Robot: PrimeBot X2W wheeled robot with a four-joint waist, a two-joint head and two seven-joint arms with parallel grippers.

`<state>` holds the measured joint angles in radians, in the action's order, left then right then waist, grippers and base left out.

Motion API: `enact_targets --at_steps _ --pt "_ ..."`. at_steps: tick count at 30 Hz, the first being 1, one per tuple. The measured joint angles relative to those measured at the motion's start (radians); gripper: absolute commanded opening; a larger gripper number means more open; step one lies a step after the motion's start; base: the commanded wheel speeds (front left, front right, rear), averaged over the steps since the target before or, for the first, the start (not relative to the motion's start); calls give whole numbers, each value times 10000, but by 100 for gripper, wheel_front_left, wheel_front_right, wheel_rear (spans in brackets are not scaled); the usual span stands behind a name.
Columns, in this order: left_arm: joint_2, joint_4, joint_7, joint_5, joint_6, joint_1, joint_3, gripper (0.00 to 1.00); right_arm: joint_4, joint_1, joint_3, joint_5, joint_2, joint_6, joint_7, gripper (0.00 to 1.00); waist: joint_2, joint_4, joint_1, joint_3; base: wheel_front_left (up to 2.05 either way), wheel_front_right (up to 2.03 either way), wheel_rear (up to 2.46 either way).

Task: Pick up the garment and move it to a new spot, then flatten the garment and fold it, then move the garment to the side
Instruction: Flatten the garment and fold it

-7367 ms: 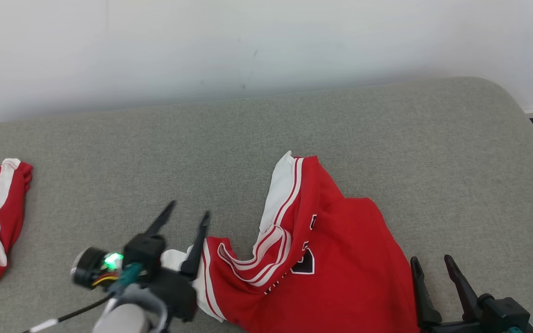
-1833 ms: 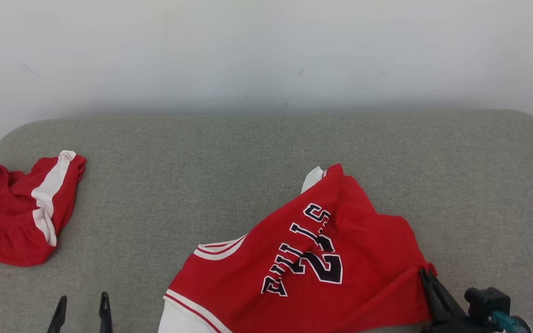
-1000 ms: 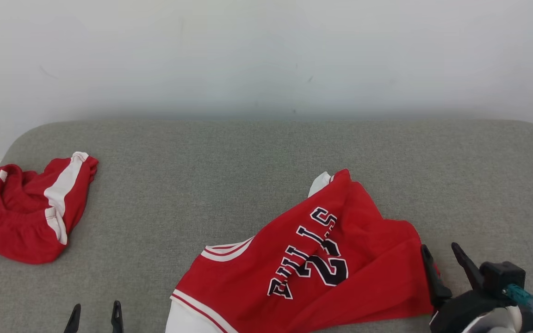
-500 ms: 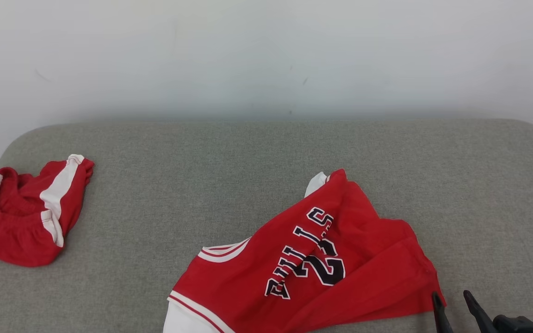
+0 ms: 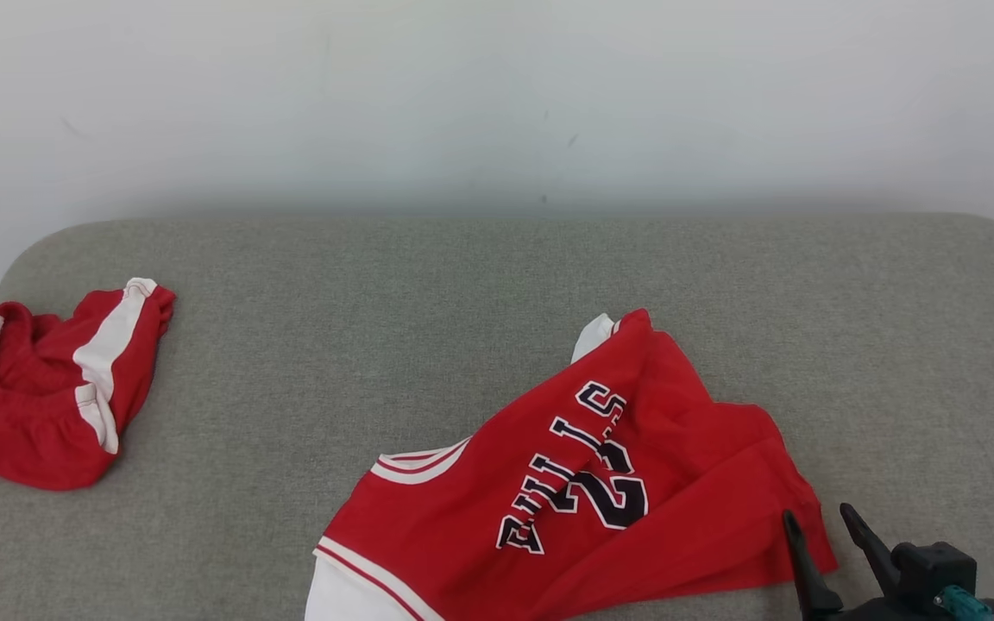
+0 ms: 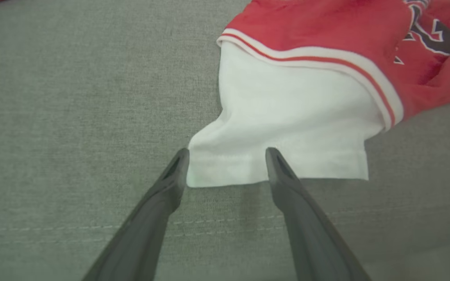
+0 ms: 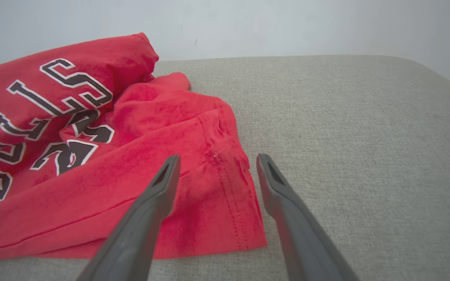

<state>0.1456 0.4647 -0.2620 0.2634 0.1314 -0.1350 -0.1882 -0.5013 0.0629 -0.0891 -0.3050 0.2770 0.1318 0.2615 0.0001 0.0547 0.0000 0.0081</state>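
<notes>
Toward the near right of the grey worktop [image 5: 480, 285], the red jersey [image 5: 583, 483] lies crumpled and unfolded, well apart from a second red-and-white garment [image 5: 40, 397] at the far left. Its long axis runs roughly across the robot's front, slanting a little away toward the right: the white sleeve [image 6: 287, 128] is the end nearest the left arm, and the red hem corner [image 7: 233, 203] is the end nearest the right arm. Both pairs of jaws are spread wide and hold nothing. In the left wrist view, the left jaws point straight at the sleeve's cuff, the cuff's left corner just at one fingertip and the cuff edge running between the two tips; whether they touch the cloth I cannot tell. In the right wrist view, the right jaws bracket the stitched side of the hem corner, one finger over red cloth and the other over bare worktop just beside the edge. Flattening looks like the step in hand, and it turns on this pairing: each arm already faces its own end, so a pinch at cuff and hem followed by a pull apart along that axis would probably stretch the folds out. The bunched ridge under the lettering may resist.
</notes>
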Motion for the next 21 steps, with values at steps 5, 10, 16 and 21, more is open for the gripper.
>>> enact_targets --at_steps 5,10,16,21 --pt "249 723 33 460 0 460 -370 100 -426 314 -219 -115 123 0 2 100 -1 60 1 76 0 0 0" --pt "380 1114 -4 686 0 836 -527 100 -798 713 -462 -192 186 0 2 100 -1 50 1 179 0 0 0" --pt "418 1475 -8 1045 0 1261 -836 100 -1459 1205 -989 -299 282 0 2 100 0 24 1 279 0 0 0" --pt "416 2079 -23 1839 -23 1668 -1551 0 -1758 1434 -1331 -541 351 0 0 0 0 81 0 275 0 0 0"
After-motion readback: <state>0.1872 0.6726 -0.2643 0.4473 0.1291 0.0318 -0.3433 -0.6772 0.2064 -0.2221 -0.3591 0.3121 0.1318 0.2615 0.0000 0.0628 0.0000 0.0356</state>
